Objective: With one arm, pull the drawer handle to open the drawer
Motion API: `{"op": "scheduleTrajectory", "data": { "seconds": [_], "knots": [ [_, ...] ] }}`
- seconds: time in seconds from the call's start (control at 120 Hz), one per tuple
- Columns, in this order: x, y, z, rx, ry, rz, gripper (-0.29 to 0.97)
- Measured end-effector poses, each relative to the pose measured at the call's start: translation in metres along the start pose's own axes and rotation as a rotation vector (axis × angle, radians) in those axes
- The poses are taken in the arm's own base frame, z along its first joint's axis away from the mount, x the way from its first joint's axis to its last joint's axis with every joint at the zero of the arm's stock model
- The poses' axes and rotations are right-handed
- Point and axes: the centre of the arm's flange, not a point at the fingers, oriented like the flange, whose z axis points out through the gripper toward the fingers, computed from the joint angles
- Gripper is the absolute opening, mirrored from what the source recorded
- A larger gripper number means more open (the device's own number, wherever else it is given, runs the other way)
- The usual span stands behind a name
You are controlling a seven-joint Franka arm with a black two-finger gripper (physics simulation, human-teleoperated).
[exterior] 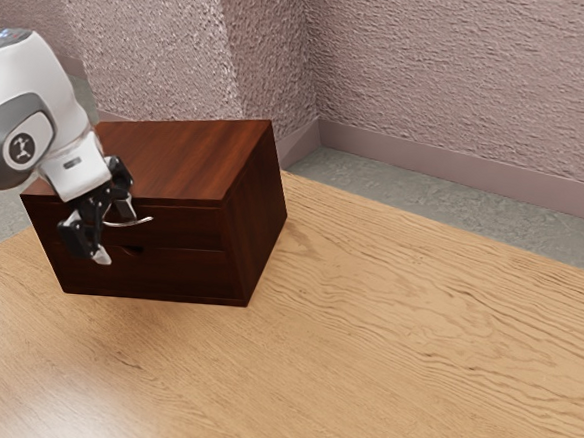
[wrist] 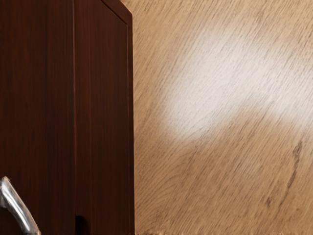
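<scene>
A dark wooden drawer cabinet (exterior: 191,162) stands on the table at the exterior view's left. Its drawer front (exterior: 181,226) sits flush with the cabinet face. A curved silver handle (exterior: 132,220) sticks out from the drawer front. My gripper (exterior: 87,243) hangs in front of the cabinet face, at the handle, with its fingers apart and the handle between them. In the wrist view the handle (wrist: 14,208) lies close to my hand against the dark drawer front (wrist: 44,98).
The cabinet rests on a light wooden table (exterior: 383,346) that spreads wide toward the exterior view's right and front. Rough pinkish walls (exterior: 463,71) and a grey floor strip (exterior: 444,200) lie behind. The table (wrist: 220,122) runs alongside the cabinet's edge.
</scene>
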Motion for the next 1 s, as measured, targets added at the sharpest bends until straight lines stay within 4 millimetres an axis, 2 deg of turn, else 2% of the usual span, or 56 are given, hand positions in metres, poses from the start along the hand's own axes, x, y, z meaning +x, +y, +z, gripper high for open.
{"op": "scheduleTrajectory", "data": {
  "seconds": [0.417, 0.692, 0.808, 1.0],
  "knots": [
    [-0.016, -0.002, 0.007, 0.016, -0.001, 0.02, 0.68],
    [-0.017, 0.0, 0.013, 0.016, -0.001, 0.034, 0.68],
    [-0.017, 0.0, 0.013, 0.02, 0.0, 0.039, 0.62],
    [-0.018, 0.0, 0.01, 0.024, 0.003, 0.043, 0.45]
  ]
}}
